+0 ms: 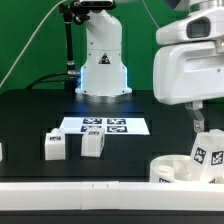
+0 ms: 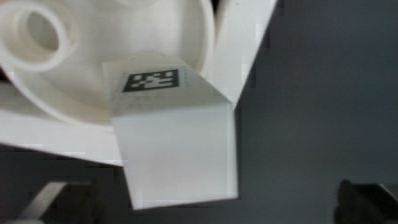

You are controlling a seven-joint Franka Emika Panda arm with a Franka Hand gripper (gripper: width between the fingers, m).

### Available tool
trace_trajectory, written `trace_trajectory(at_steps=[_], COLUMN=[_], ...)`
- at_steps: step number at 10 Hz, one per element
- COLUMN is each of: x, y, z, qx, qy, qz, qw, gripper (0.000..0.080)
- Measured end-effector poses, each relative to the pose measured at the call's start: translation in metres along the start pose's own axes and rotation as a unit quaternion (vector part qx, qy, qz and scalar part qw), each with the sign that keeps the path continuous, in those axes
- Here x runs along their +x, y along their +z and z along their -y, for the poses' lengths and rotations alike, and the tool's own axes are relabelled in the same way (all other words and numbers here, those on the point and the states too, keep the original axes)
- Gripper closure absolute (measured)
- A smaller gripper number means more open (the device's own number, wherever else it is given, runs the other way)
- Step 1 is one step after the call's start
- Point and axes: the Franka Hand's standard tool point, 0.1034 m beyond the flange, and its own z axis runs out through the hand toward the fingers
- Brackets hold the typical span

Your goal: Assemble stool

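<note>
Gripper (image 2: 205,207) spread, straddling a leg (image 2: 178,150), no contact. Leg stands at the seat (image 1: 170,172), near right in the exterior view; can't tell if it's socketed. Loose legs (image 1: 92,143) sit left. Likely light, stiff, slick plastic, so pinch the flat sides mid-length.

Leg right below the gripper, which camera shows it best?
The wrist view: the leg fills the frame with its tag clear, against the seat. The exterior view shows it small near that view's right edge.
</note>
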Motion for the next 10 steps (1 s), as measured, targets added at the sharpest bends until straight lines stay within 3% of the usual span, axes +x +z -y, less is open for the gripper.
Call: trace_trajectory(at_steps=[4,5,6,9,10], x=[-0.003,-0.003,-0.006,-0.009,-0.01], y=[0.001,0.002,0.003,0.005,0.007], z=[-0.008,-0.011,-0.015,-0.02,-0.02], qx=[-0.005,-0.013,-0.027,-0.038,-0.042], qy=[-0.131,-0.205,-0.312,-0.463,-0.517], qz=[0.003,0.006,0.009,0.03,0.038], qw=[0.991,0.979,0.95,0.885,0.854], gripper=[0.0151,0.0151,0.0151,0.0151,0.0151])
